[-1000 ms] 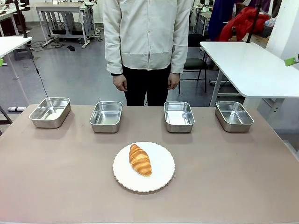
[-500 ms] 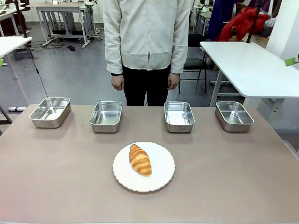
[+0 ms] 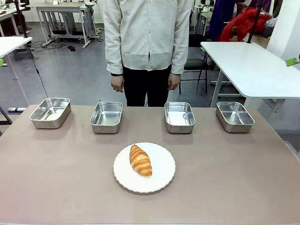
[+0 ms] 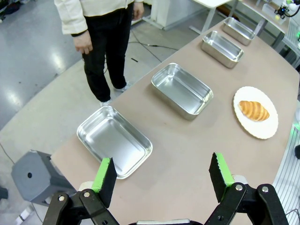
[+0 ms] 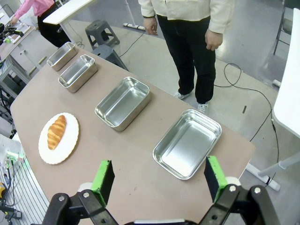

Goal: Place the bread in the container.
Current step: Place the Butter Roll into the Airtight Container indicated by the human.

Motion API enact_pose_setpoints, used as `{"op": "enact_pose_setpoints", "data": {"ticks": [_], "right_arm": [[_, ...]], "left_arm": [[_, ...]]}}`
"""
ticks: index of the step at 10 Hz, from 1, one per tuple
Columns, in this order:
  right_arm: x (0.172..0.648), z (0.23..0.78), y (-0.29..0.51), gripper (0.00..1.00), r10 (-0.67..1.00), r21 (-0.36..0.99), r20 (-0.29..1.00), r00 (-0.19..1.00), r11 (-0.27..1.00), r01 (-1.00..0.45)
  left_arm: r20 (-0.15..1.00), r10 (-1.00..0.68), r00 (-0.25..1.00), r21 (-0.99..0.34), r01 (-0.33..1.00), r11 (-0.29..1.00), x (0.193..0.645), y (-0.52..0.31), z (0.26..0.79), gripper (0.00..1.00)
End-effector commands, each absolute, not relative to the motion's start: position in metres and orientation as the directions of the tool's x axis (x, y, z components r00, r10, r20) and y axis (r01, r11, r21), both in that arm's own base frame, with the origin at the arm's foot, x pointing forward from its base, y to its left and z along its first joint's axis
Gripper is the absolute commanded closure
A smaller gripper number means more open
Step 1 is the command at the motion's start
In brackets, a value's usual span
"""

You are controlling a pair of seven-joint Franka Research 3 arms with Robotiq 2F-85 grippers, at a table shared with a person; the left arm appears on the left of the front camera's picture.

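**A:** So, from the front, where is the bread (image 3: 140, 160)?

**B:** It lies on a white plate (image 3: 164, 177), mid-worktop (image 3: 234, 183) and toward the near edge. Four steel pans (image 3: 106, 117) stand in a row at twelve o'clock from the plate, each apart from the next. A person (image 3: 147, 37) stands beyond them, arms hanging.

**A:** And the left wrist camera?

**B:** The left pincer (image 4: 162, 171) is spread wide, with nothing between its green pads (image 4: 104, 172). The left end pan (image 4: 115, 140) sits just ahead at ten o'clock. The plate with the bread is at two o'clock, well apart.

**A:** The right wrist?

**B:** The right pincer (image 5: 158, 172) also gapes fully and grips nothing. The right end pan (image 5: 187, 143) sits near it, between one and two o'clock. The bread on its plate is off at ten o'clock.
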State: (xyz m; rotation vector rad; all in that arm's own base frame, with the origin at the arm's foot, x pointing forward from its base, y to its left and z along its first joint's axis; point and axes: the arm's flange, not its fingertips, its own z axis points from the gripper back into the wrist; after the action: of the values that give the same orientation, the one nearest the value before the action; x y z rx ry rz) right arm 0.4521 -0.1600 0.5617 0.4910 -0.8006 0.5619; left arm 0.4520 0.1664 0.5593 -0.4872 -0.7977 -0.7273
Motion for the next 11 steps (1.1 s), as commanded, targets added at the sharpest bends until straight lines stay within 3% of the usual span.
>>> {"op": "enact_pose_setpoints", "data": {"ticks": [1, 11], "right_arm": [[0.4533, 0.562, -0.1596, 0.0, 0.275, 0.195, 0.784, 0.557, 0.743, -0.641], [0.4533, 0.562, -0.1596, 0.0, 0.275, 0.195, 0.784, 0.557, 0.743, -0.641]], "left_arm": [[0.784, -0.396, 0.477, -0.122, 0.745, 0.656, 0.4521, 0.1661, 0.5601, 0.0], [0.784, -0.396, 0.477, -0.122, 0.745, 0.656, 0.4521, 0.1661, 0.5601, 0.0]]}}
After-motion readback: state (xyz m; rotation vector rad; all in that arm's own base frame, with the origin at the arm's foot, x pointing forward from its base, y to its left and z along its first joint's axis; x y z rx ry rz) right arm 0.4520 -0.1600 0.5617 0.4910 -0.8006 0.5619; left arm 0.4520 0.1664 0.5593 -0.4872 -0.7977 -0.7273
